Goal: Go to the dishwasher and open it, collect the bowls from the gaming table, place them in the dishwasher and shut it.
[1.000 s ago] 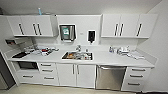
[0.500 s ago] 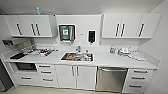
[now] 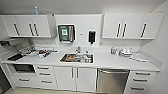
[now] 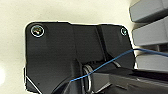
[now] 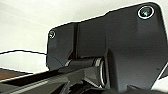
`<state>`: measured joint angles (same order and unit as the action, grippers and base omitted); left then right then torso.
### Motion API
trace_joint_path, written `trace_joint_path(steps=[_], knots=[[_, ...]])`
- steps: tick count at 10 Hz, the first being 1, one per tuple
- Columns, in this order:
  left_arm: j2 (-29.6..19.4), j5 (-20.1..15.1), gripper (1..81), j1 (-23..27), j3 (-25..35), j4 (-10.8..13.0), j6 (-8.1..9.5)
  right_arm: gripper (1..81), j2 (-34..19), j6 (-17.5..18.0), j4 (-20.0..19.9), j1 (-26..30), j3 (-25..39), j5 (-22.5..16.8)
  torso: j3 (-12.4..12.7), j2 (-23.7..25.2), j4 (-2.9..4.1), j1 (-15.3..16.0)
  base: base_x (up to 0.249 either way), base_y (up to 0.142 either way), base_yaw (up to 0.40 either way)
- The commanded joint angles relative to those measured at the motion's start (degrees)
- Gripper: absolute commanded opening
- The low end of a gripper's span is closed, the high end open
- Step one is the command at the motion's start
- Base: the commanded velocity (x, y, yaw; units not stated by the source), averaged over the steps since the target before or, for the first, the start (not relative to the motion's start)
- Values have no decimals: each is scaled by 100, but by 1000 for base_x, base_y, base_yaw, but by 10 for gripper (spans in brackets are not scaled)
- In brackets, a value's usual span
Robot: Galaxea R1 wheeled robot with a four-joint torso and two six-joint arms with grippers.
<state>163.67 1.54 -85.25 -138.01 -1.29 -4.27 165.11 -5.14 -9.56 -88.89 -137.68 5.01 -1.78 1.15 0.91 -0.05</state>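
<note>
Kitchenette looms closer: brushed stainless-steel dishwasher (image 3: 112, 80), door closed, sits under the white counter's (image 3: 107, 62) right end. Either pincer's state: cannot tell.

Steel-grey dishwasher (image 3: 112, 81) front among white cabinets (image 3: 75, 79), white countertop (image 3: 105, 61)
</note>
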Motion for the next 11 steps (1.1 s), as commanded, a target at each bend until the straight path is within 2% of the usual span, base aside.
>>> trace_joint_path(steps=[1,11], knots=[[-36,-303,811,294,63,-3,-4,811,-37,-30,59,271,58,-299,0,0,0,5,114,0,0],[-27,-303,811,285,55,6,-4,811,-28,-30,59,236,49,-290,0,0,0,5,116,0,0]])
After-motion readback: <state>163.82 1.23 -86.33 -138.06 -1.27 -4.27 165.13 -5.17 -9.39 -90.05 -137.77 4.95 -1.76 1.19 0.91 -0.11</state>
